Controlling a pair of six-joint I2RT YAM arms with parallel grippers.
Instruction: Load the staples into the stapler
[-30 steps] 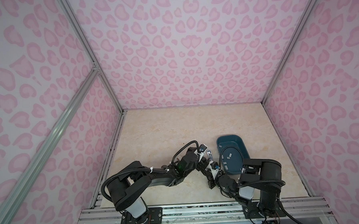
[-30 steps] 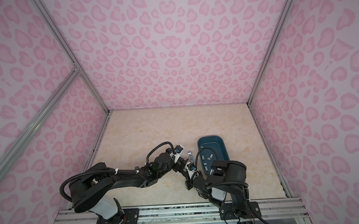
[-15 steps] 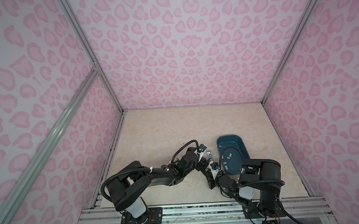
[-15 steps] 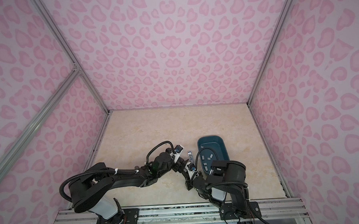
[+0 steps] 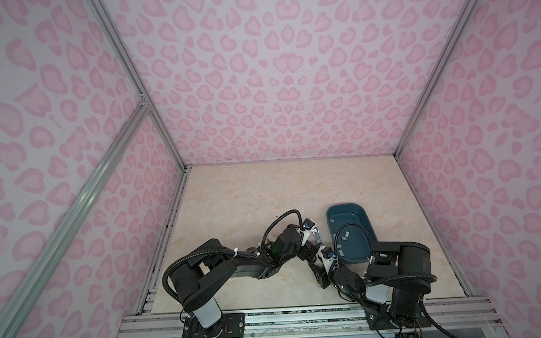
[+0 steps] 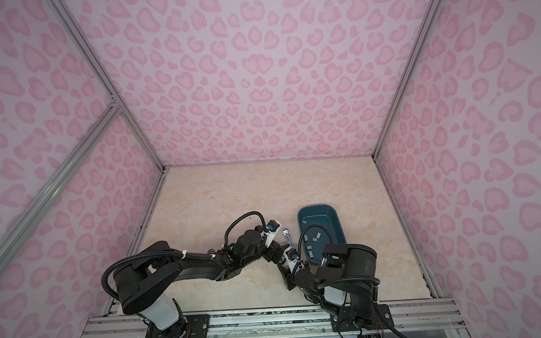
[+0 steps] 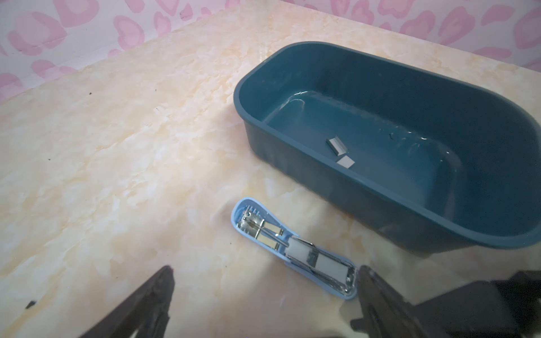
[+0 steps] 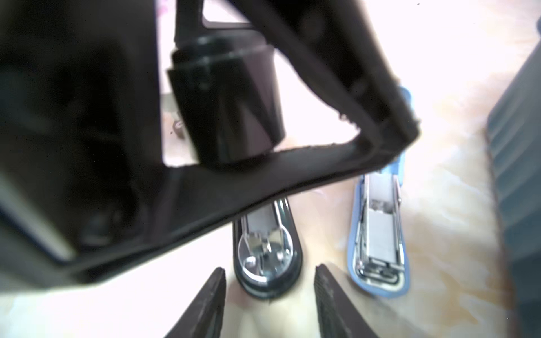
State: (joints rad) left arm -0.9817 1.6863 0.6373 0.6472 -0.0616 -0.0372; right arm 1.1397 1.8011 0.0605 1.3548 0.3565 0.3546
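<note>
A light blue stapler [image 7: 292, 251] lies flipped open on the table beside the teal bin [image 7: 292, 64], with pale strips in its metal channel. Its near end lies below one finger [image 7: 377, 295] of my left gripper [image 7: 263, 289], whose jaws are wide open with only bare table between them. A black stapler [image 8: 266, 257] with a shiny metal face lies next to the blue stapler [image 8: 377, 240]. My right gripper [image 8: 270, 272] stands open around its near end, with a gap on each side. Staples [image 7: 336, 145] lie loose in the bin. In both top views the two grippers [image 5: 312, 255] meet left of the bin.
The teal bin [image 5: 350, 232] sits at the front right of the marble table, with several staples [image 6: 316, 236] scattered inside. The left gripper's finger [image 8: 263, 181] crosses close over the black stapler in the right wrist view. Pink patterned walls [image 5: 275, 81] enclose the table on three sides.
The right gripper's jaws have spread apart. The left gripper opened slightly wider. Both arms stay almost where they were.
</note>
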